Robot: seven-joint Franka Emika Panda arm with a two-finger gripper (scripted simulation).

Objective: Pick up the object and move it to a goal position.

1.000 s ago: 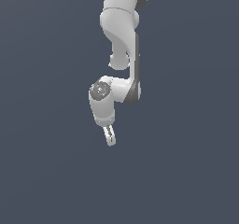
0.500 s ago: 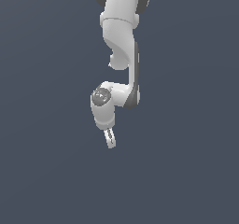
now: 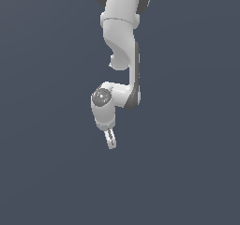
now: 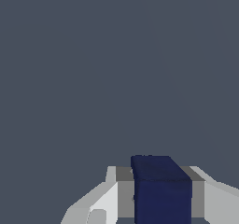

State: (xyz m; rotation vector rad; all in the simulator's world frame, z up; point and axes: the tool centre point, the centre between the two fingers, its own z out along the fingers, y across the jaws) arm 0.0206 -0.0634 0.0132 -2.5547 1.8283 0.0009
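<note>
The object, a plain dark navy-blue cube (image 4: pixel 161 188), sits between my white fingers (image 4: pixel 109 199) in the wrist view, pressed on both sides by the grey pads. My gripper (image 3: pixel 111 143) is shut on it. In the exterior view the white arm hangs from above, and the fingers point down and slightly toward the exterior view's right, near the middle of the picture. The cube itself is too small to make out there between the fingertips.
A uniform dark grey-blue surface (image 3: pixel 187 172) fills everything around the arm in both views. No other objects, edges or markers show.
The wrist and gripper have sunk a little lower in the exterior view, with the elbow folding further. The grip on the cube looks unchanged.
</note>
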